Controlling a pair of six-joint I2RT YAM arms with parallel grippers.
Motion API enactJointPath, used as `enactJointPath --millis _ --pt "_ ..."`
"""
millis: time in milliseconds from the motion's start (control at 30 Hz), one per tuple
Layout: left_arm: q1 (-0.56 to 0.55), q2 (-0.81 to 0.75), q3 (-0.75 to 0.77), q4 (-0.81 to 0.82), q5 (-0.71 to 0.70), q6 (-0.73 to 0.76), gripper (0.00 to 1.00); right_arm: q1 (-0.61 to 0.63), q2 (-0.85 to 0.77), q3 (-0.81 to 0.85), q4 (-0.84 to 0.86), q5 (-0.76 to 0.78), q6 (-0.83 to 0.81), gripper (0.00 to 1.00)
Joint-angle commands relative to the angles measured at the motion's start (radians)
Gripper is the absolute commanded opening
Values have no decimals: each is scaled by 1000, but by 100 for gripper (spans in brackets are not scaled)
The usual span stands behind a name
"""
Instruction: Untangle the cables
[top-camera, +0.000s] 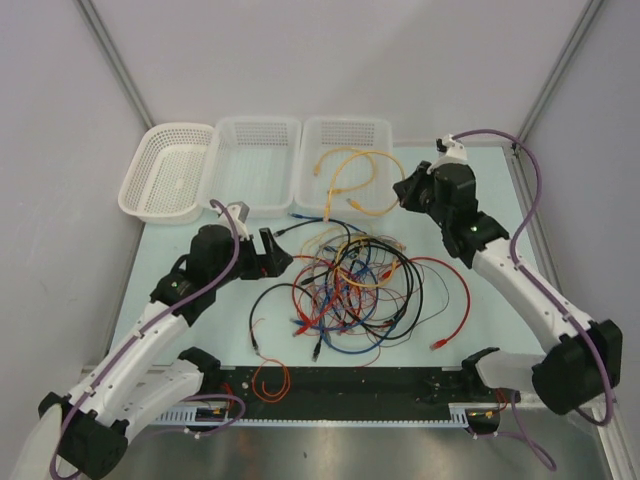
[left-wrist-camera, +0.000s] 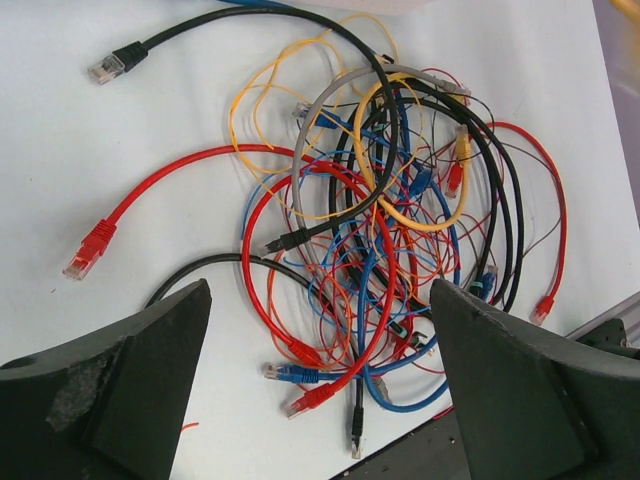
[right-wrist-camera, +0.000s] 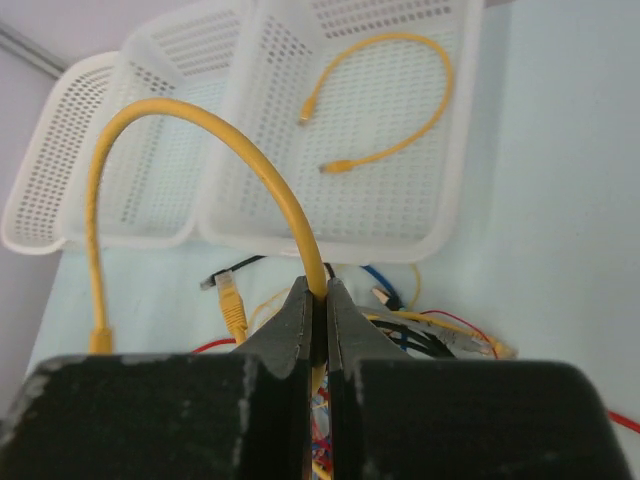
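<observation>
A tangle of red, blue, black, yellow and orange cables (top-camera: 350, 280) lies in the middle of the table and fills the left wrist view (left-wrist-camera: 390, 230). My left gripper (top-camera: 275, 255) hovers open and empty at the tangle's left edge, its fingers (left-wrist-camera: 130, 400) wide apart above loose red and blue plug ends. My right gripper (top-camera: 405, 192) is shut on a yellow cable (right-wrist-camera: 170, 108), which arches up from the jaws (right-wrist-camera: 318, 300) in front of the right basket (right-wrist-camera: 440, 215). Its plug hangs at the left. Another yellow cable (right-wrist-camera: 400, 90) lies inside that basket.
Three white perforated baskets stand in a row at the back: left (top-camera: 135, 180), middle (top-camera: 257, 125), right (top-camera: 345, 122). A small orange cable loop (top-camera: 270, 380) lies near the front edge. A red cable (top-camera: 455, 300) trails right of the tangle.
</observation>
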Motion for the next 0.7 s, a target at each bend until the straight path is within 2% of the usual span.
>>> enactJointPath --millis 0,233,333,400,433,467,533,567,600,667 --pt "-2 -3 -19 28 -11 -13 96 -40 118 92 108 12 29 0" --pt "-2 20 -26 21 -12 -7 95 -81 412 262 203 45 52 0" --pt "-2 33 -23 21 -15 -3 95 -92 502 394 179 81 55 0" --pt "-2 41 -22 23 -15 -1 96 -99 592 475 110 52 49 1" --pt "-2 46 -22 24 -15 0 96 -99 635 612 60 39 28 30" --pt "-3 46 -23 24 -15 2 96 -90 702 677 -73 42 19 43" --pt "-2 47 -29 32 -15 2 96 -72 743 782 -172 82 2 63" --pt "-2 47 -32 37 -15 1 96 -61 726 784 -185 126 -15 67" --pt "-2 49 -35 47 -11 0 96 -43 702 761 -168 146 -17 75" --pt "-2 59 -40 58 1 -6 97 -30 639 653 -95 174 -12 84"
